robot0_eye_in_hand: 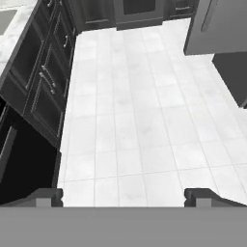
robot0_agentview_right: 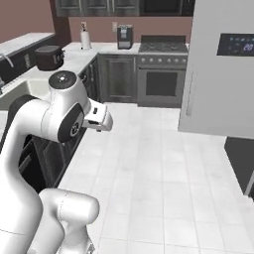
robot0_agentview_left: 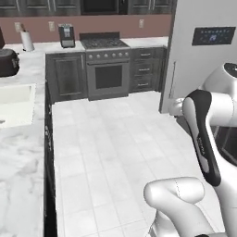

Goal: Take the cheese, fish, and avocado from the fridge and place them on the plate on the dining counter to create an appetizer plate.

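While its gripper hangs spread wide and empty over the white tiled floor, the white arm stands mid-kitchen. To its right rises the tall grey fridge, door open, a dark display panel on its front. At the far wall sits the stove; a marble worktop with a sink runs along the left.

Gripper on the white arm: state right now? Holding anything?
Two-finger gripper: open, jaws spread wide, nothing between the dark fingertips; only the white tiled floor lies ahead of it.
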You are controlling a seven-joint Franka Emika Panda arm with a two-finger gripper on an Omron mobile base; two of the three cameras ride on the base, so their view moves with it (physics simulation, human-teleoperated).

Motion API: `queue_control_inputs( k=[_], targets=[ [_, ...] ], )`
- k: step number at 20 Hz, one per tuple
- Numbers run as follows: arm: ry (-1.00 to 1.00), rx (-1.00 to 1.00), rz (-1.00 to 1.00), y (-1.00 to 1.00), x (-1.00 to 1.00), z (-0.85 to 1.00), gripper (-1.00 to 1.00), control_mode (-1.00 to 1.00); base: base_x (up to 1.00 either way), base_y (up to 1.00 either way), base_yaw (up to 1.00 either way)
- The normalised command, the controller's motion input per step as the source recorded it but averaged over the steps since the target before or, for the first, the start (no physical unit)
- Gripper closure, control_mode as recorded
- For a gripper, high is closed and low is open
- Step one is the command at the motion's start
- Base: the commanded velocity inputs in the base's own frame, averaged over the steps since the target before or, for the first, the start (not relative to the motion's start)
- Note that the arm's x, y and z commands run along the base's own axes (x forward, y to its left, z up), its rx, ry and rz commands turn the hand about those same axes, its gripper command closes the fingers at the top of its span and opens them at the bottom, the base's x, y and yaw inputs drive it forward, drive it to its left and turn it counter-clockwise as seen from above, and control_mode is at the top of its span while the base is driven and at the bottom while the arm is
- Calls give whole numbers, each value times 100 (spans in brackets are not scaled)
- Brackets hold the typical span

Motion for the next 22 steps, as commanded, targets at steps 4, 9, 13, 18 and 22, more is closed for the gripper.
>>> queue_control_inputs(
  k=[4,9,13,18,22],
  targets=[
    [0,0,0,0,0,0,-100,100,100,-6,0],
    [0,0,0,0,0,0,-100,100,100,-13,-2],
    [0,0,0,0,0,0,-100,100,100,-17,-10],
    [0,0,0,0,0,0,-100,100,91,-26,-34],
    [0,0,0,0,0,0,-100,100,88,-5,-42]
  ],
)
